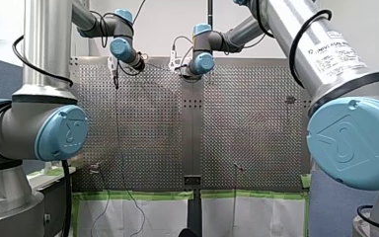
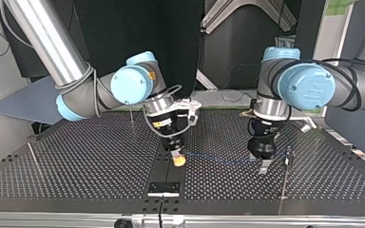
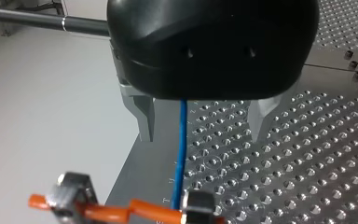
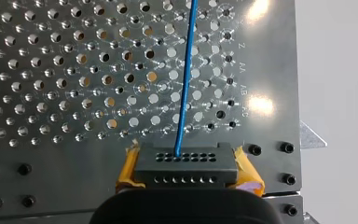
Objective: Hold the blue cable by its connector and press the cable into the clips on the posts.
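- My right gripper [image 4: 189, 168] sits closest to the lens in the right wrist view. It is clenched on one dark connector [image 4: 186, 172], which has a yellow pad [image 4: 129, 165] against each of its two sides.
- The connector face shows two rows of small holes. One blue cable [image 4: 185, 84] leaves the row farther from the gripper and runs straight ahead over the table.
- Beside the cable, engraved letters on the plate read Z, AA, AB and AC.
- In the left wrist view, my left gripper [image 3: 201, 135] is released. Its two metal fingers [image 3: 143, 114] stand wide apart, and the cable passes between them touching neither.
- Ahead of those fingers the cable meets an orange piece [image 3: 121, 212] with two grey metal blocks. What that piece is cannot be told.
- In the top view the cable hangs just above the perforated table [image 2: 90, 156] at lower centre, stretched between the two grippers.
- Three thin posts [image 2: 284, 178] stand on the table: lower right, far left and upper centre-left. Their clips are too small to make out.
- In the front view, a white label [image 1: 336, 49] at upper right on my right arm [image 1: 348, 136] seems to read UNIVERSAL ROBOTS. Its smaller print is unreadable.
- My left arm [image 1: 39, 128] fills the left edge.
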`<act>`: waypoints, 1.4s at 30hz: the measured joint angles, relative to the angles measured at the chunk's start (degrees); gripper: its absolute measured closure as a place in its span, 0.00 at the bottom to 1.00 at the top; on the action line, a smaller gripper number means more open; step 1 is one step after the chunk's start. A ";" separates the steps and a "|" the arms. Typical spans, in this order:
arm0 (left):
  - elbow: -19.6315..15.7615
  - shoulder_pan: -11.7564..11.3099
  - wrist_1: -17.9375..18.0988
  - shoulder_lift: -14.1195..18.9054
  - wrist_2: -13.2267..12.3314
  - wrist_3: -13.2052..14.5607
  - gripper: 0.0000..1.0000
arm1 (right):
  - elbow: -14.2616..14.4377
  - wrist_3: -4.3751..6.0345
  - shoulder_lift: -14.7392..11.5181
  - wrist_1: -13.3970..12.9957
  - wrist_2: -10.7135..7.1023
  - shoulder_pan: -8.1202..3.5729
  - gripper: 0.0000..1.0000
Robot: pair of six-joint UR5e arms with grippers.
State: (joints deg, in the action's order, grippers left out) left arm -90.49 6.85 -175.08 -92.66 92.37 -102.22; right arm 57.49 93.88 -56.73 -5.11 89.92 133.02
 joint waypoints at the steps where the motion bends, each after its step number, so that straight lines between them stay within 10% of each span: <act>1: 0.02 -0.04 -0.02 0.00 0.01 0.02 0.00 | 0.00 0.00 0.00 0.00 0.00 -0.06 1.00; 12: 0.07 -0.21 0.09 -0.01 0.08 0.48 0.04 | 0.01 -0.09 0.02 0.04 0.00 -0.17 1.00; 22: 0.07 0.14 -0.17 -0.01 1.43 2.60 1.00 | 0.01 -0.09 0.02 0.09 0.00 -0.13 1.00; 42: -1.16 1.45 -1.17 -0.04 6.23 8.96 1.00 | 1.26 -0.57 0.04 0.07 0.10 -0.14 1.00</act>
State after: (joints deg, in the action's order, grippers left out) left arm -91.65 8.30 -176.24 -92.70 98.60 -93.27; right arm 58.75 93.32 -56.69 -5.03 90.02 132.88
